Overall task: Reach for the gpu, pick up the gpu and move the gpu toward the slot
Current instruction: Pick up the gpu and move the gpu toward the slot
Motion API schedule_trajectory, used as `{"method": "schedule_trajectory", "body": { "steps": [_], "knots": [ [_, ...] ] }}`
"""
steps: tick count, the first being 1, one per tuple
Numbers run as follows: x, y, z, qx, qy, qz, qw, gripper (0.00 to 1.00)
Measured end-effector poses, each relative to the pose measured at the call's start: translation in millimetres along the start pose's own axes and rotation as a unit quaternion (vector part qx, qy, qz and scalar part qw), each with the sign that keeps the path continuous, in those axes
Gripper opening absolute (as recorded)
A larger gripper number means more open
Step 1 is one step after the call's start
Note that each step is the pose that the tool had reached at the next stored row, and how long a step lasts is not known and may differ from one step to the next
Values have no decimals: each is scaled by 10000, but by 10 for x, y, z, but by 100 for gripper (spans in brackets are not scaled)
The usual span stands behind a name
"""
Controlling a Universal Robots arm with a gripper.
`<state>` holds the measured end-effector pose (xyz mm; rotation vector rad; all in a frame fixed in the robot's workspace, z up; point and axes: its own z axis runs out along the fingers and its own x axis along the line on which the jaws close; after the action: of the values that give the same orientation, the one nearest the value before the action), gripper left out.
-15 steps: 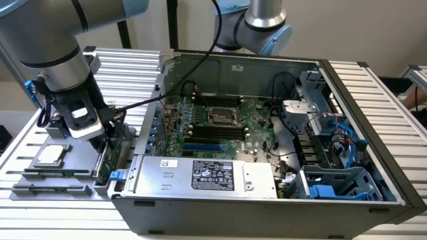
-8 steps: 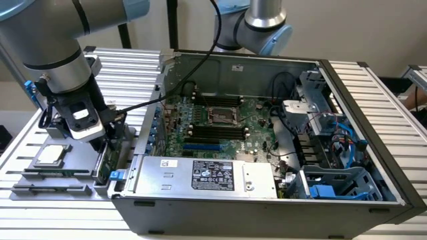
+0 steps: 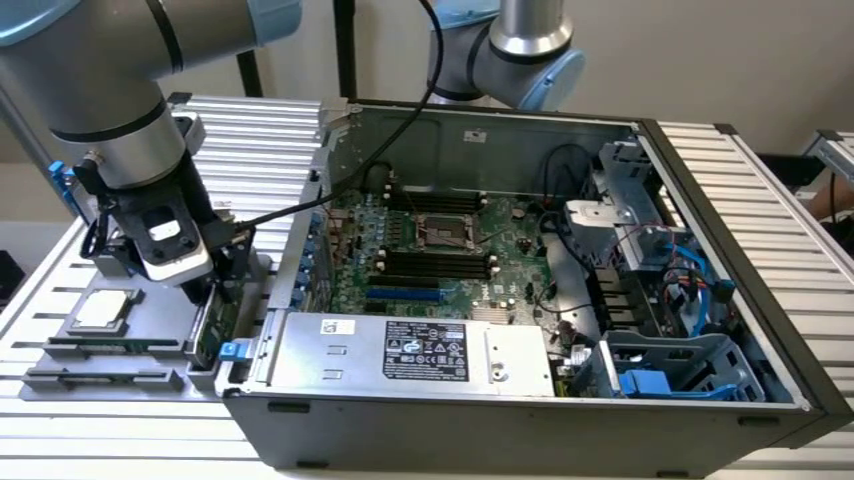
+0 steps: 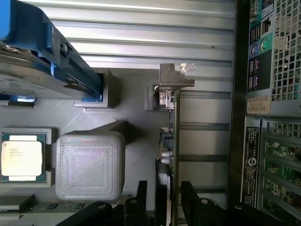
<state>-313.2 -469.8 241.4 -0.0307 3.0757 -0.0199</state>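
Straddling the gpu (image 4: 172,141), the gripper (image 4: 164,186) has its two black fingers (image 4: 142,200) spread, one beside each flat face of the card, with a narrow gap showing on either side; the card is a thin green circuit board standing on its long edge in a groove of a grey plastic holder (image 4: 127,110), with a bent silver metal bracket (image 4: 175,77) at the end away from the fingers; the holder's matte surface carries fine printed lines, as does a rounded square block (image 4: 89,162) rising from it; near that block a square silver chip (image 4: 21,155) lies flat in a green-edged recess; a boxy silver drive (image 4: 28,70) with blue rails rests in another part of the holder; in the exterior view the holder sits on a ribbed aluminium table (image 3: 761,200), just beside the perforated rear wall of an open dark computer case (image 3: 534,425); inside the case lie a green motherboard (image 3: 447,240) and a silver metal power box (image 3: 414,350) bearing a black label.
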Motion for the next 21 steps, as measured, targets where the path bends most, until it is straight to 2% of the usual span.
{"method": "schedule_trajectory", "body": {
  "steps": [6, 7, 11, 13, 14, 21],
  "knots": [
    [0, -6, 2, 0, 0, 0, 10000, 40],
    [0, -7, 2, 0, 0, 0, 10000, 33],
    [0, -10, 2, 0, 0, 0, 10000, 33],
    [1, -11, 2, 0, 1, 0, 10000, 31],
    [0, -12, 2, 0, 0, 0, 10000, 26],
    [0, -15, 2, 1, 5, 19, 10000, 26]
  ]
}}
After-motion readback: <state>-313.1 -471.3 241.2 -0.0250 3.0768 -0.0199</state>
